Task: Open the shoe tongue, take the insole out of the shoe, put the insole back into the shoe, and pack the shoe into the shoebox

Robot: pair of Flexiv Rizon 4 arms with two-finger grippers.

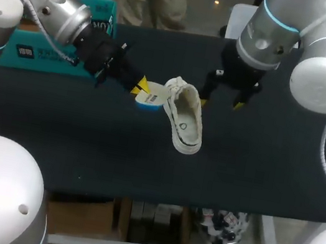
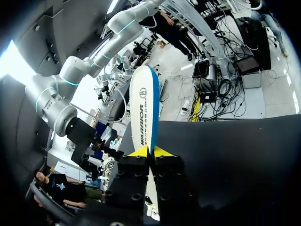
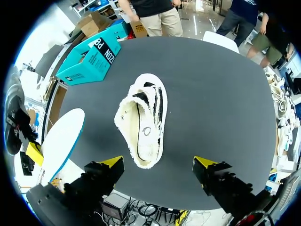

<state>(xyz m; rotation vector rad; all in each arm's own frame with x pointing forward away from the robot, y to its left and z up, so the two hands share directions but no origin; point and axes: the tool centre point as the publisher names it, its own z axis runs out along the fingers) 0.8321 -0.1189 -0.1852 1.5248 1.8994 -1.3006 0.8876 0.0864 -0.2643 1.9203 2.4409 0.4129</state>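
Where the head view looks down on the black table (image 1: 255, 170), the entries are:
- Shoe (image 1: 184, 116): white, lying near the table's middle, opening upward.
- Insole (image 1: 150, 99): white with a blue edge, close beside the shoe, pinched in the left gripper (image 1: 139, 85).
- Right gripper (image 1: 224, 95): above the table just past the shoe, fingers spread, holding nothing.
- Shoebox (image 1: 102, 16): teal, at the far left of the table, partly behind the left arm.

Left wrist view:
- Left gripper (image 2: 150, 151): yellow tips pressed together on the insole's end.
- Insole (image 2: 145, 108): stands with its printed face in view, straight ahead of the fingers.

Right wrist view:
- Right gripper (image 3: 158, 163): fingers wide apart, touching nothing.
- Shoe (image 3: 141, 117): flat on the table ahead of the fingers, laces at its far end.
- Insole (image 3: 59, 141): off to one side of the shoe.
- Shoebox (image 3: 89, 59): beyond the insole, at the table's edge.
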